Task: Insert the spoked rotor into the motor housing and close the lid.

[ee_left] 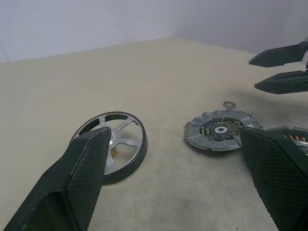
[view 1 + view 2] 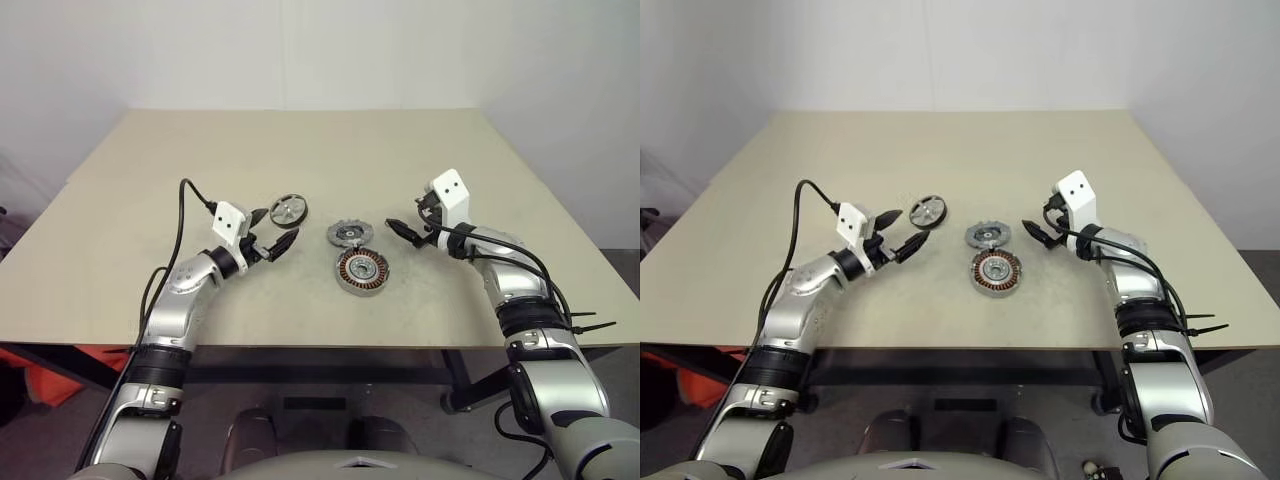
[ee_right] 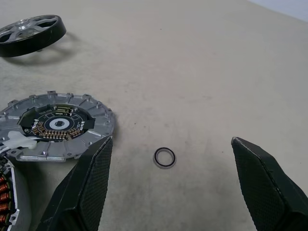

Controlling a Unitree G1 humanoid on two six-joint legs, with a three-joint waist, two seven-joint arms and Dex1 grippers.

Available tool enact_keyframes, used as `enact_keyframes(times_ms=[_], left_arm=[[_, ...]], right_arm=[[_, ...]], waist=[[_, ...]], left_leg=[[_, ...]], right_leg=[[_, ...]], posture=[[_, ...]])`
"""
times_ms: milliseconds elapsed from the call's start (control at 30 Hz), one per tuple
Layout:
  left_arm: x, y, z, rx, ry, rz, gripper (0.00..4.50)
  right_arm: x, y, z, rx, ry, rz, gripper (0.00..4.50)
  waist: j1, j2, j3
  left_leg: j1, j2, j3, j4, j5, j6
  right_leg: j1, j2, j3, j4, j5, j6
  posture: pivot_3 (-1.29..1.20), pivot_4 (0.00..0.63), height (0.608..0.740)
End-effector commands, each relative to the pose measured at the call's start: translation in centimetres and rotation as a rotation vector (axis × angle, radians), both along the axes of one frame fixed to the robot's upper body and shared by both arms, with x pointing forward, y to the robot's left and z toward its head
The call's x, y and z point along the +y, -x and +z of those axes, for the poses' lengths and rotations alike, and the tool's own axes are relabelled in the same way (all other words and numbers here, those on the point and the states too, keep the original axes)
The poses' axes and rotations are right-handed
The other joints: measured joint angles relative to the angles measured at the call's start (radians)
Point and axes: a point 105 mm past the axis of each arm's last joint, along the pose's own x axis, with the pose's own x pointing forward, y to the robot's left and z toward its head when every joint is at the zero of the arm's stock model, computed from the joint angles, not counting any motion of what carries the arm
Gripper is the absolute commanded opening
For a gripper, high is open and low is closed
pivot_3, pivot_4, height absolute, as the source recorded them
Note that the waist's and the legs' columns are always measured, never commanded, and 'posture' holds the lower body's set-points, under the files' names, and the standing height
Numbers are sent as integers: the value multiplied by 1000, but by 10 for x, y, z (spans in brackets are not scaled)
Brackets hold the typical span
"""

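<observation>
The spoked rotor (image 2: 288, 209), dark-rimmed with a shiny spoked face, lies tilted on the table. To its right lies the lid (image 2: 350, 234), a grey notched disc. It touches or overlaps the far edge of the motor housing (image 2: 361, 270) with its copper windings. My left gripper (image 2: 272, 230) hovers open just near-left of the rotor, nothing between its fingers (image 1: 86, 178). My right gripper (image 2: 403, 230) is open and empty to the right of the lid, pointing toward it. Its fingers (image 3: 86, 187) frame a tiny wire ring.
A tiny thin wire ring (image 3: 164, 158) lies on the beige table (image 2: 300, 140) between the lid and my right gripper. White walls stand behind the table. The table's front edge runs just below both forearms.
</observation>
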Motion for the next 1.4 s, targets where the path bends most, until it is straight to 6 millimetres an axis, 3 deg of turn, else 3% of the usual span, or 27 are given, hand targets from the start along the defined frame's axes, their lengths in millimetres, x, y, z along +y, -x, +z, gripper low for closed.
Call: enact_keyframes(times_ms=[33,233,567,767,1100,1400], left_arm=[[-5,0,17,-70,-7,-19,4479],[-1,1,14,-63,-14,-1,4479],[-2,1,13,-57,-13,4,4479],[3,-2,13,-53,-15,21,4479],[-3,1,12,-56,-18,19,4479],[6,4,14,-61,-25,50,4479]], right_arm=[[-4,-4,17,-55,-11,-10,4437],[-11,-4,14,-43,2,-40,4437],[-4,-5,12,-50,7,-63,4437],[4,-15,12,-37,-17,-118,4437],[13,-36,-11,42,-42,-274,4437],[14,-39,-24,81,-27,-303,4437]], waist=[[0,0,0],[0,0,0],[0,0,0],[-1,0,0],[-2,0,0],[-2,1,0]], left_leg=[[0,0,0,0,0,0],[0,0,0,0,0,0],[0,0,0,0,0,0],[0,0,0,0,0,0],[0,0,0,0,0,-1],[-1,0,0,0,2,-3]], right_leg=[[0,0,0,0,0,0],[0,0,0,0,0,0],[0,0,0,0,0,0],[0,0,0,0,0,0],[0,0,0,0,0,0],[-2,0,0,1,0,0]], posture=[[0,0,740],[0,0,740],[0,0,740],[0,0,740],[0,0,740],[0,0,740]])
